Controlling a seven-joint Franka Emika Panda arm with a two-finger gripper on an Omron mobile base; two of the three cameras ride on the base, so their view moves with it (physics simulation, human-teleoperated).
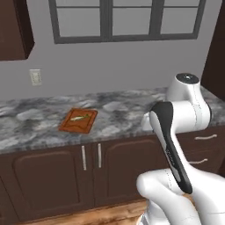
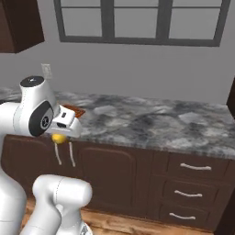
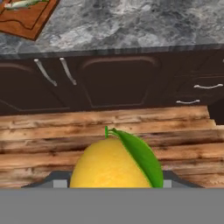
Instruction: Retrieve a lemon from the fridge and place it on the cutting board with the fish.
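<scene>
Item: lemon (image 3: 114, 162), pinched in your gripper (image 2: 58, 137) jaws; carry step, next lift to cutting board (image 1: 78, 121) beside fish (image 1: 81, 117), near counter's (image 1: 127, 114) front edge.

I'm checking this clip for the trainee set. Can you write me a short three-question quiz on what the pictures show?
1. True or false: the lemon already lies on the cutting board.
2. What lies on the board: A) a knife, B) a fish, C) nothing?
3. Fill in: seen from the hand, the lemon hangs over the wooden ____, in front of the dark cabinets.

Key
1. False. The pincer holds it, off the marble counter.
2. B.
3. Floor.
</scene>
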